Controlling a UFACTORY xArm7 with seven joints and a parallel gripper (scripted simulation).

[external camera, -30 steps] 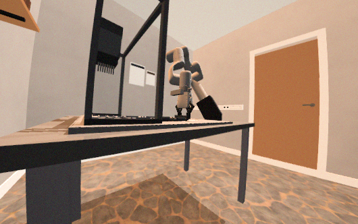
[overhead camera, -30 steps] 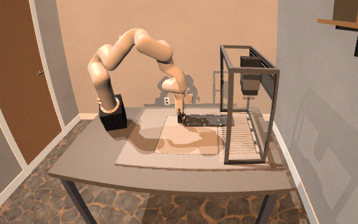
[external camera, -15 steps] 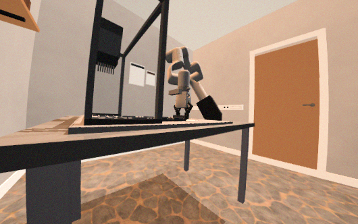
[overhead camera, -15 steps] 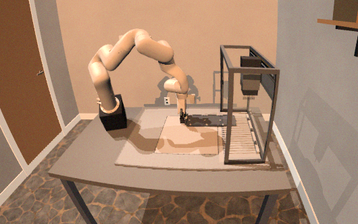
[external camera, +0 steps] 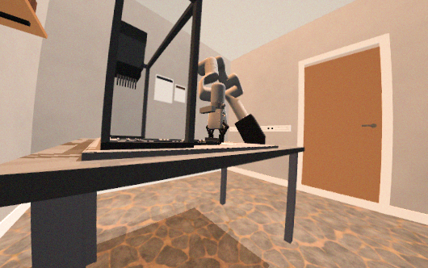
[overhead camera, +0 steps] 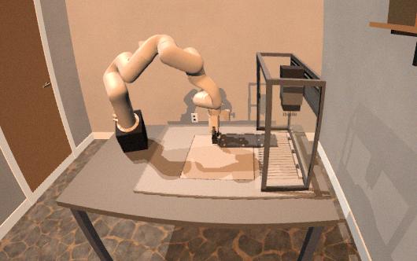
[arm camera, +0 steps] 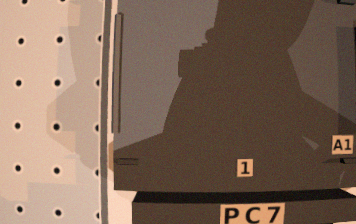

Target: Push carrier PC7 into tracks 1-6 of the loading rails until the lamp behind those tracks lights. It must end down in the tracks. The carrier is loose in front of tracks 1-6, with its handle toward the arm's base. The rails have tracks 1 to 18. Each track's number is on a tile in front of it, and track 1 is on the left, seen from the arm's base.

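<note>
Arm pose: I see the xArm (overhead camera: 157, 55) rise from its black pedestal (overhead camera: 138, 146) at centre left of the top view, arch up and over, then drop its wrist straight down at mid frame. The last link stands vertical in the exterior view.

Gripper: the gripper (external camera: 214, 139) points down at the near end of the carrier. Its fingers are closed on that end; it has hold of the carrier.

Carrier PC7: the carrier PC7 (overhead camera: 240, 140) lies flat and dark on the perforated base plate (arm camera: 35, 100), right of the gripper in the top view, its far end reaching the foot of the frame. The wrist view shows its label "PC7" (arm camera: 251, 214) at the bottom edge, with a tile marked "1" (arm camera: 244, 167) just above and a tile "A1" (arm camera: 342, 145) at the right edge.

Loading rails: the rails (overhead camera: 281, 159) run as pale slats inside the dark frame (overhead camera: 268, 130) at centre right of the top view.

Hard to make out: the arm's shadow covers most of the carrier in the wrist view. The "PC7" label is cut off by the bottom edge. I cannot pick out a lamp behind the tracks. The exterior view shows the carrier only edge-on.
</note>
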